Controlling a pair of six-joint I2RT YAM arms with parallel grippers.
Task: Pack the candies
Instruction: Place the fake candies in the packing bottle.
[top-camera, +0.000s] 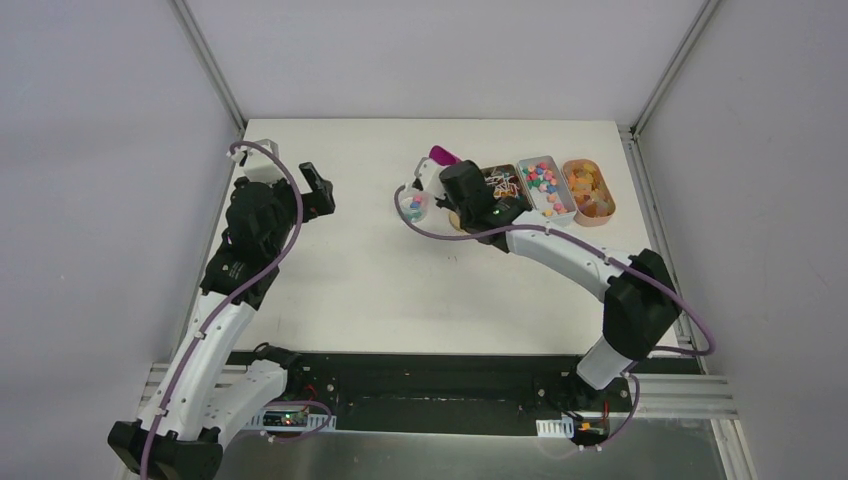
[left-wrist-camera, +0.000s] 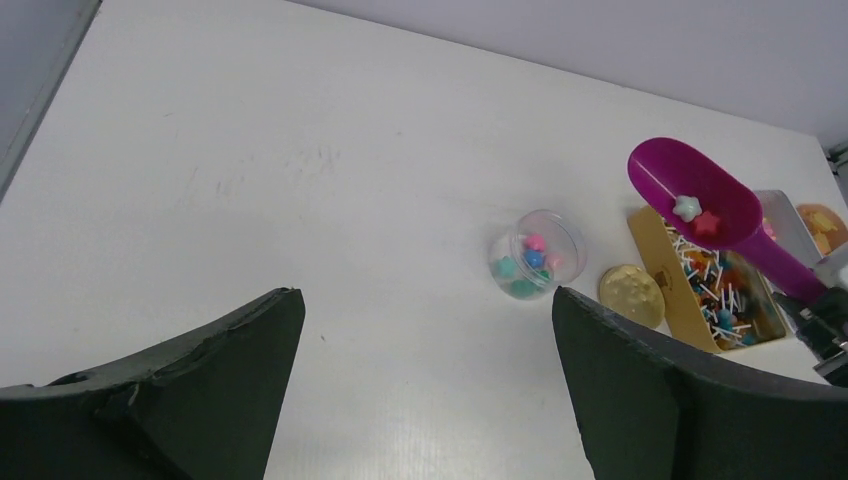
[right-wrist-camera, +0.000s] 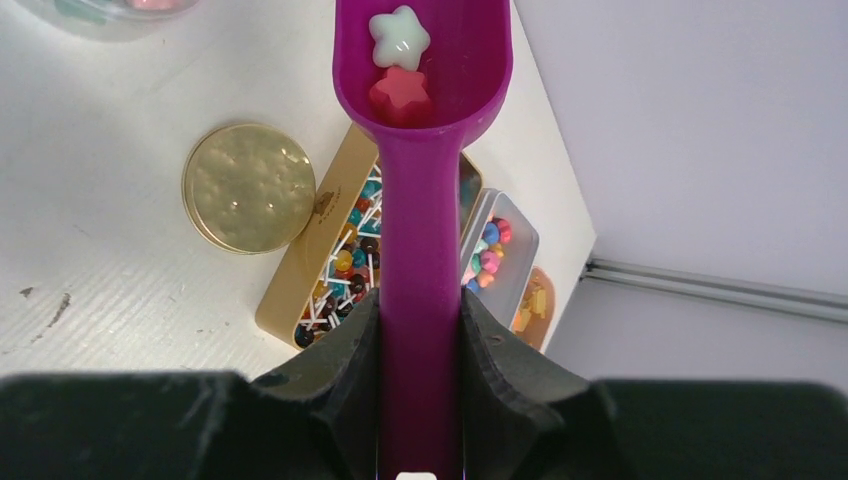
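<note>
My right gripper (right-wrist-camera: 420, 300) is shut on the handle of a purple scoop (right-wrist-camera: 425, 150). Two star-shaped candies, one pale mint (right-wrist-camera: 399, 38) and one red (right-wrist-camera: 400, 92), lie in its bowl. In the top view the scoop (top-camera: 443, 155) is held above the table, just behind a small clear jar (top-camera: 415, 205) with several candies in it. A silver tin (top-camera: 546, 188) to the right holds more candies. My left gripper (left-wrist-camera: 428, 295) hangs open over bare table, apart from the jar (left-wrist-camera: 536, 255).
A round gold lid (left-wrist-camera: 632, 296) lies beside the jar. Next to it stand a gold tin of small sticks (left-wrist-camera: 710, 290) and, at the far right, an orange container (top-camera: 588, 190). The table's back edge runs close behind them.
</note>
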